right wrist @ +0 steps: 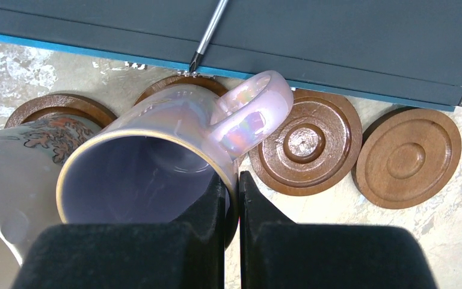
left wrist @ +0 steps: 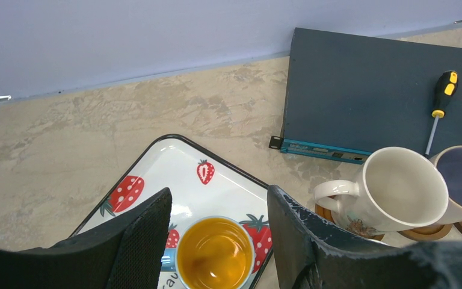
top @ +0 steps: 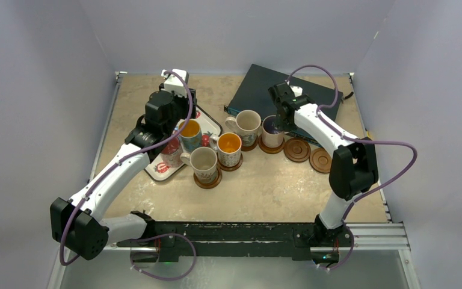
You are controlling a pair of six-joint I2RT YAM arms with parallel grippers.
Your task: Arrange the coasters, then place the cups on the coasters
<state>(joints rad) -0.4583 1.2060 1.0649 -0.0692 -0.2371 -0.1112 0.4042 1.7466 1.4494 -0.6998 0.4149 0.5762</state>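
Note:
My right gripper (right wrist: 231, 191) is shut on the rim of the pink cup (right wrist: 174, 135), one finger inside it and one outside. That cup is over a coaster (right wrist: 180, 81), beside the cream cup (top: 248, 124) on its own coaster (right wrist: 60, 105). Two bare coasters (right wrist: 305, 142) (right wrist: 406, 158) lie to its right. My left gripper (left wrist: 216, 211) is open above the blue cup with an orange inside (left wrist: 215, 253), which stands on the tray. Two more cups (top: 204, 161) (top: 229, 146) stand on coasters in the middle, and a red-patterned cup (top: 169, 154) is on the tray.
The white strawberry-print tray (left wrist: 174, 162) lies at the left of the table. A dark flat box (left wrist: 385, 90) with a yellow-handled screwdriver (left wrist: 439, 108) on it lies at the back, close behind the coasters. Grey walls enclose the table.

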